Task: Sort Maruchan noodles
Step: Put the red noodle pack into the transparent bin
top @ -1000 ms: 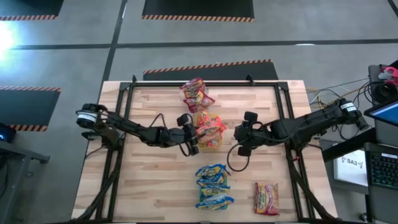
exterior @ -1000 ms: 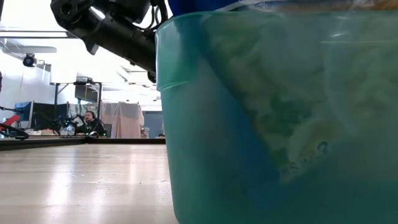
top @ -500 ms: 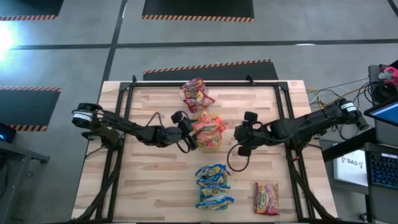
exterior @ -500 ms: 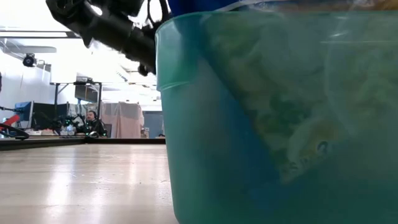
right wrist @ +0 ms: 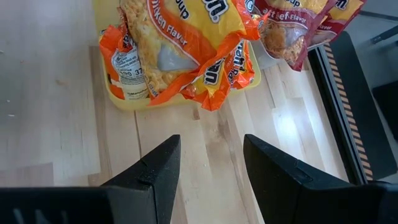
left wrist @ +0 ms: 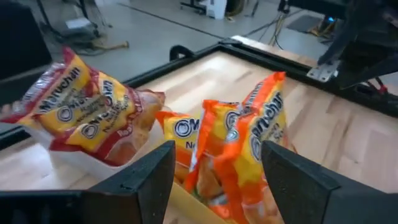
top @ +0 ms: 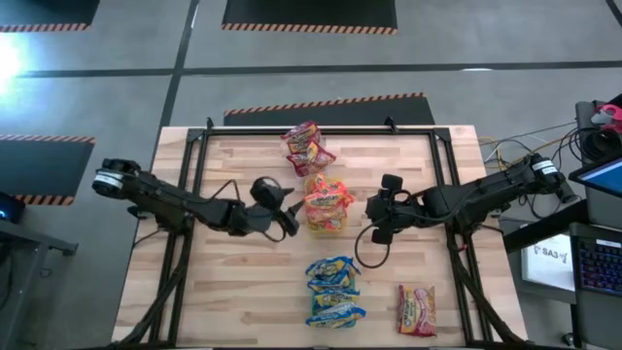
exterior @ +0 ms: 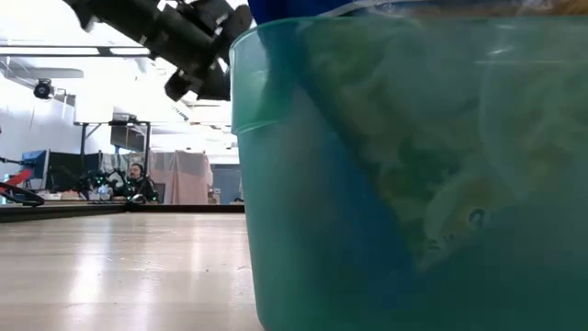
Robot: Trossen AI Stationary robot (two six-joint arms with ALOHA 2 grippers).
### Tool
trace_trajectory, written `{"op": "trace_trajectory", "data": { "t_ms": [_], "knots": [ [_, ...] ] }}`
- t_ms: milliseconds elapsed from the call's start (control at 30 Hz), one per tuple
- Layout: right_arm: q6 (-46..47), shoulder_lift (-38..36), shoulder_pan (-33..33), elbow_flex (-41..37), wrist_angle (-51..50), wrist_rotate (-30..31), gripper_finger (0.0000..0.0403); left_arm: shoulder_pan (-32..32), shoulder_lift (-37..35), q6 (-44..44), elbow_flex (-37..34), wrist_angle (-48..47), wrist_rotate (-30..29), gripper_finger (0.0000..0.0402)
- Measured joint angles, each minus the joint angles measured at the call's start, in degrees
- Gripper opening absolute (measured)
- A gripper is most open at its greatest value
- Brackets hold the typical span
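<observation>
Here, the Maruchan noodles lie in groups on the wooden table (top: 233,292): orange packets (top: 328,202) heaped in a yellow tray (right wrist: 122,98) at mid-table, red packets (top: 308,146) just beyond them near the far edge, blue packets (top: 334,291) stacked toward the near edge, and one lone red packet (top: 416,309) lying flat beside the blue stack, apart from its own kind. The packets look light, crinkly and slick, with a brittle noodle block inside; a grip across a short edge or over the sealed end would likely hold better than squeezing the flat face.

The left gripper (top: 285,222) hangs just beside the orange heap, its fingers (left wrist: 140,180) spread apart and holding nothing. The right gripper (top: 377,222) waits on the other side of that heap, near it but not touching, jaws parted and empty.

The high view alone shows all three groups and the stray packet. The left wrist view reveals an orange packet (left wrist: 255,146) standing on edge in its heap, and the red ones resting in a clear tray (left wrist: 68,158). The right wrist view shows the yellow tray's rim under the orange heap. The low view is mostly blocked by a green tray (exterior: 404,184) close to the lens.
</observation>
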Motion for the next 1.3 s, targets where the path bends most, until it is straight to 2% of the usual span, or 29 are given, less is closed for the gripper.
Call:
{"op": "trace_trajectory", "data": {
  "t_ms": [133, 433, 667, 800, 933, 1167, 1233, 1300],
  "knots": [
    [0.0, 0.0, 0.0, 0.0, 0.0, 0.0, 0.0167, -3.7, 0.1, -0.2, 0.0, -3.4, -7.9, 0.0217],
    [0.0, 0.0, 0.0, 0.0, 0.0, 0.0, 0.0167, -8.2, -0.6, 0.0, 0.0, -5.5, -9.5, 0.0217],
    [0.1, 0.0, 0.0, 0.0, 0.2, 0.0, 0.0167, -8.6, -1.8, -0.4, 0.0, -5.7, -14.1, 0.0217],
    [0.2, 0.0, 0.0, 0.0, 5.0, -0.5, 0.0167, -8.6, -1.8, 0.4, 0.0, -5.9, -14.4, 0.0217],
    [-0.2, 0.0, 0.0, 0.0, 8.1, -5.9, 0.0167, -8.6, -1.8, 1.8, 0.0, -6.0, -14.4, 0.0217],
    [3.7, 0.7, 0.1, 0.0, 12.4, -10.4, 0.0167, -8.6, -1.8, 1.4, 0.0, -7.2, -15.1, 0.0217],
    [6.2, 0.9, 0.1, 0.1, 14.2, -13.5, 0.0167, -8.6, -1.8, 1.4, 0.0, -7.3, -15.3, 0.0217],
    [7.4, 1.1, 0.1, 0.0, 15.3, -19.5, 0.0167, -8.6, -1.8, 1.4, 0.0, -7.4, -15.3, 0.0217]
  ]
}}
